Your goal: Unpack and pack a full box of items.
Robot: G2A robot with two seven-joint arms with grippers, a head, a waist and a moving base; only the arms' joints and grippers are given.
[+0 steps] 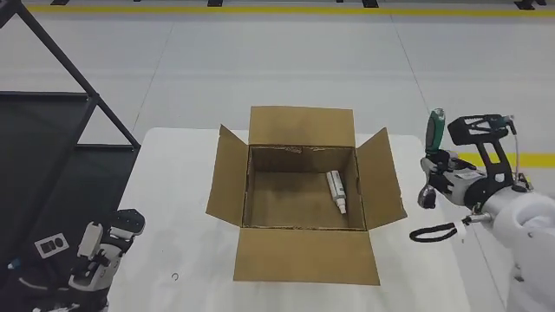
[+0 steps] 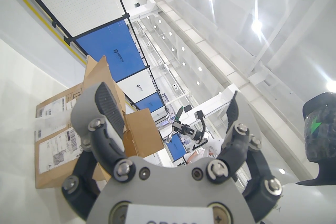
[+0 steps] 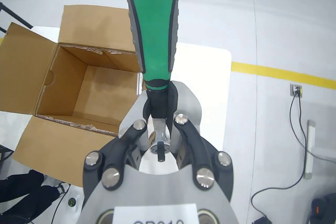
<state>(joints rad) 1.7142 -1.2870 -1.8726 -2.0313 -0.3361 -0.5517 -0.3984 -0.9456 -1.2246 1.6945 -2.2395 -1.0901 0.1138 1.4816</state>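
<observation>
We hold the tool (image 3: pixel 152 25) clenched in our right gripper (image 3: pixel 158 107) beside the box (image 1: pixel 302 127) (flaps spread); left gripper (image 2: pixel 169 101) gapes at the table (image 1: pixel 173 191) corner.

A brown cardboard box (image 1: pixel 303 256) stands open at the middle of the white table (image 1: pixel 173 225), all four flaps folded outward. Inside it, a small whitish tube (image 1: pixel 336 191) lies flat near the right wall. A green-and-grey handled tool (image 3: pixel 153 25) with a chrome end stands upright to the right of the box, clamped at its black neck in the right gripper (image 3: pixel 158 104).

White table (image 1: pixel 173 225), possibly a black cable (image 1: pixel 431 233)
</observation>
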